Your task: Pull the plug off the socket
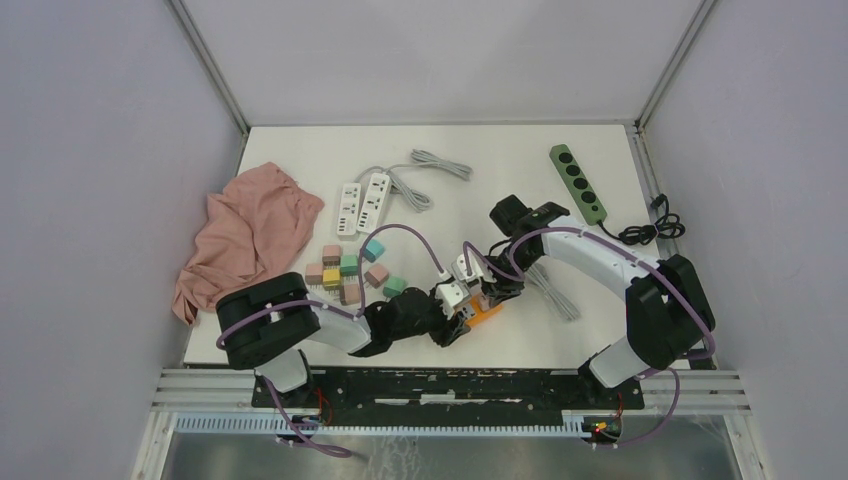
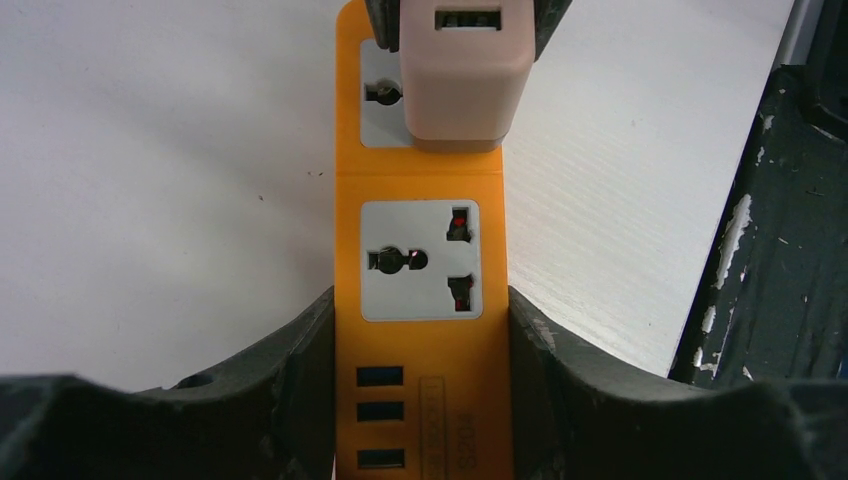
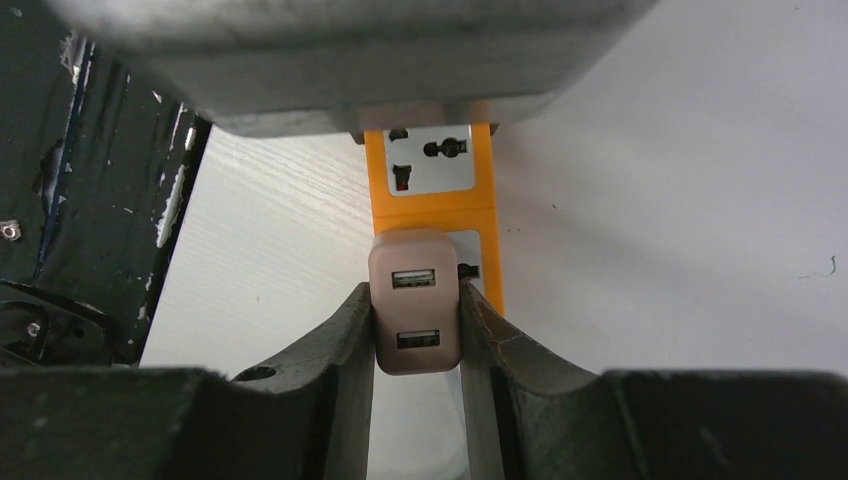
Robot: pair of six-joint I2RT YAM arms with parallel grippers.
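An orange power strip, the socket (image 2: 420,180) (image 3: 432,200) (image 1: 482,312), lies near the table's front edge. A pale pink USB plug (image 2: 462,72) (image 3: 414,300) sits in its far outlet. My left gripper (image 2: 420,350) (image 1: 452,322) is shut on the strip's USB end, both fingers (image 2: 290,370) pressed to its sides. My right gripper (image 3: 415,335) (image 1: 478,285) is shut on the plug, its fingers (image 3: 345,350) tight against the plug's two sides. A free white outlet (image 2: 420,258) lies between the two grips.
Several coloured plug cubes (image 1: 350,268) and a pink cloth (image 1: 250,235) lie to the left. Two white strips (image 1: 362,203) and a green strip (image 1: 578,182) with a black cord (image 1: 650,230) sit farther back. The table's dark front rail (image 2: 770,250) runs beside the orange strip.
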